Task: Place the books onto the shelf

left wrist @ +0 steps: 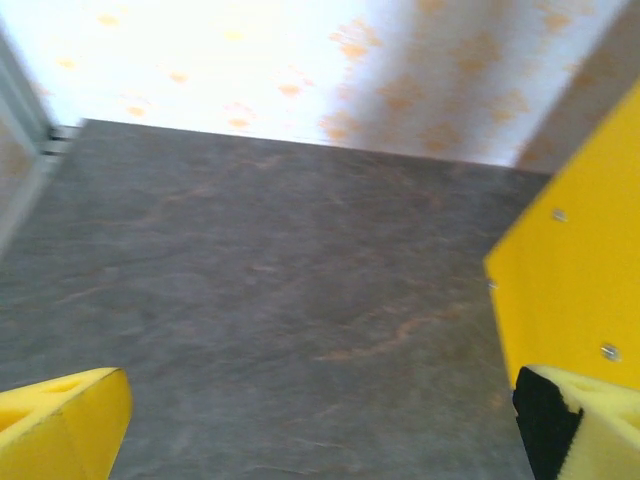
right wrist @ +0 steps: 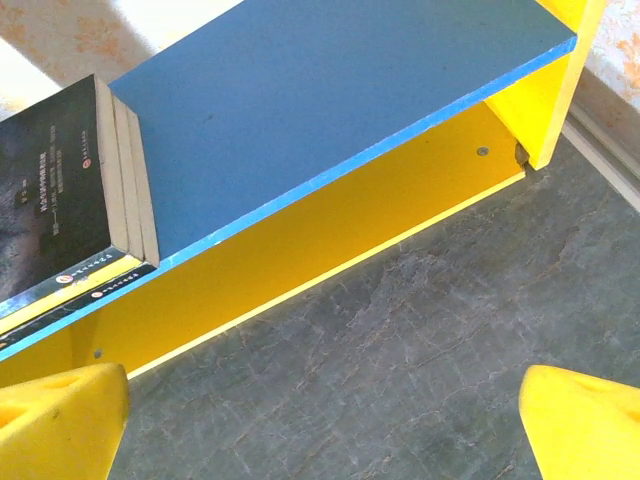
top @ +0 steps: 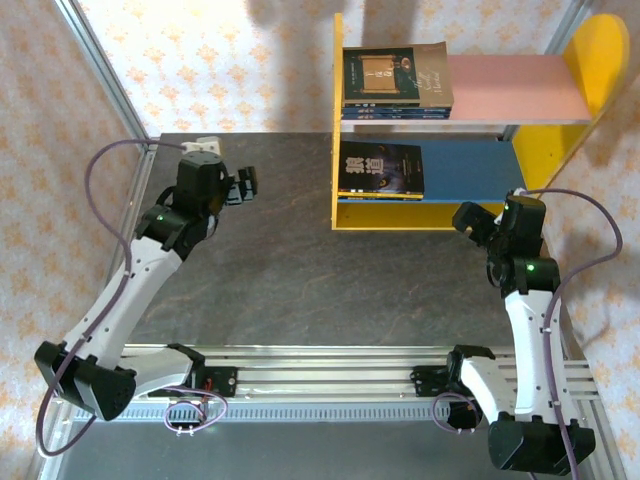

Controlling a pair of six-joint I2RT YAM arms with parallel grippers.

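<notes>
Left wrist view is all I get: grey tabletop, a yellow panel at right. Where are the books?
Observer: A stack of thin paperbacks lies flat on the pink board of the yellow-sided shelf, at its left end.
Reviewer: And the lower tier?
Observer: The dark blue wolf-face book tops a small pile on the blue board, also at left.
Reviewer: Right gripper holding anything?
Observer: No; the right gripper is open, nothing between its yellow pads.

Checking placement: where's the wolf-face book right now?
Top view: the wolf-face book lies flat on the blue board, at its left end beside the yellow side panel.
</notes>
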